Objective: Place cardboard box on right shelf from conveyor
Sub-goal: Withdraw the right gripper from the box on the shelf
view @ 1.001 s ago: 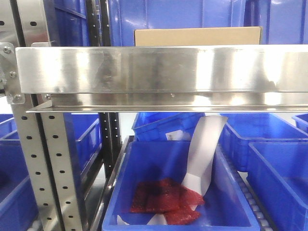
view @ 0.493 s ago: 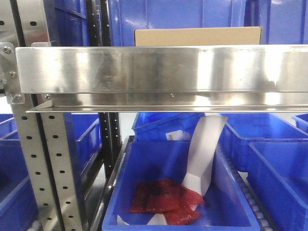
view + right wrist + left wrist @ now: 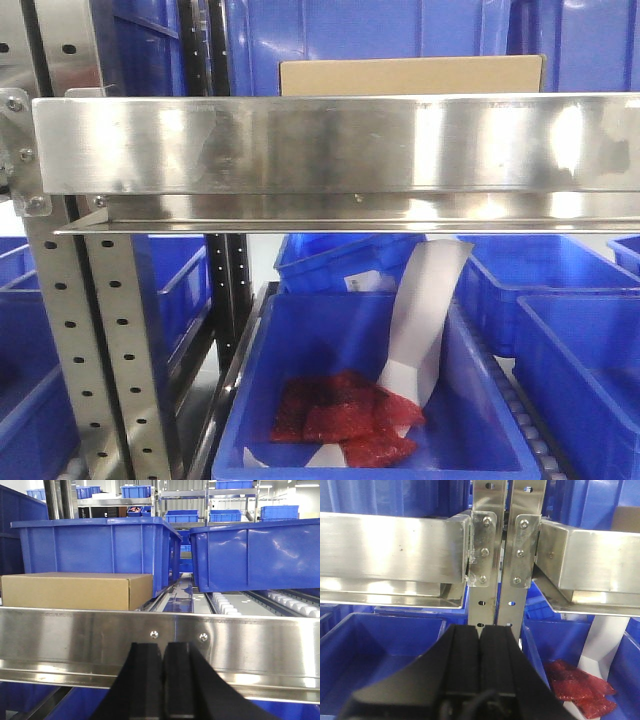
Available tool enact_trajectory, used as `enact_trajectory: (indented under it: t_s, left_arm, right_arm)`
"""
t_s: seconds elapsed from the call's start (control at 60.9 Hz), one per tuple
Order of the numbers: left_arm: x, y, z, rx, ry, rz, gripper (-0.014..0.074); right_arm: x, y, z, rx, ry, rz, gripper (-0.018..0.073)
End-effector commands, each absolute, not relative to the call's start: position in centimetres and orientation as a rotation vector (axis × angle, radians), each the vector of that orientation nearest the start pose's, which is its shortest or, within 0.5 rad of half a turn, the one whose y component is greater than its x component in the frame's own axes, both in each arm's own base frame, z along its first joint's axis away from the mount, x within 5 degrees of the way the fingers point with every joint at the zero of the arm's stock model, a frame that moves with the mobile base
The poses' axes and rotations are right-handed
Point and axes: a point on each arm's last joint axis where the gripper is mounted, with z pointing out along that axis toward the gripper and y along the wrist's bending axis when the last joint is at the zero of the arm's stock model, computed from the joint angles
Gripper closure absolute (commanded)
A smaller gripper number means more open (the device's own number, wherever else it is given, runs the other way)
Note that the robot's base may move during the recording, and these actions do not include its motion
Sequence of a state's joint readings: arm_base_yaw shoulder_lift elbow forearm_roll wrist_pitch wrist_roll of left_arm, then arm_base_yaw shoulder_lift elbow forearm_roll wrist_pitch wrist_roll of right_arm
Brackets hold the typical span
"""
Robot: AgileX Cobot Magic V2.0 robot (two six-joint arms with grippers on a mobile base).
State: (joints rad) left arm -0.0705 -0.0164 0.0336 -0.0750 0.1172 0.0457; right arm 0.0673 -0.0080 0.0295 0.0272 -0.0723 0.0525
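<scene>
The box [image 3: 75, 591] sits on the shelf [image 3: 330, 145], just behind the shelf's front edge. A big bin [image 3: 100, 555] stands right behind the box on the same shelf, and a second bin [image 3: 260, 555] stands to the right of that one, with a gap between them. Under the shelf, a low bin [image 3: 370, 400] holds some flat packets [image 3: 345, 415] and a strip of paper [image 3: 425, 315] that leans up toward its right wall. More bins sit on both sides of it. Posts [image 3: 100, 350] hold up the shelf at its left end.
</scene>
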Motion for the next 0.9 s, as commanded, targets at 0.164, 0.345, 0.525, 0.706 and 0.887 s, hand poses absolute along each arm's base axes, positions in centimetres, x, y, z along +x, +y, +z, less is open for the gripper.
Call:
enact_trajectory:
  t_s: [0.164,0.345,0.525,0.706,0.887]
  left_arm:
    - [5.62,-0.43,19.8,0.028,1.535,-0.088,0.0712]
    - [5.62,-0.43,19.8,0.028,1.535,-0.088,0.0713]
    - [5.62,-0.43,19.8,0.028,1.535,-0.088,0.0713]
    - [5.62,-0.43,19.8,0.028,1.535,-0.088,0.0713]
    - [5.62,-0.43,19.8,0.028,1.535,-0.088,0.0713]
  right_arm:
    - [5.33,0.31,21.69,0.007,1.362,0.11,0.0508]
    - [5.29,0.31,21.84,0.006,1.345,0.11,0.0508]
    - [5.3,0.31,21.82,0.006,1.347,0.11,0.0508]
    - [5.3,0.31,21.82,0.006,1.347,0.11,0.0508]
    - [5.3,0.31,21.8,0.006,1.349,0.11,0.0508]
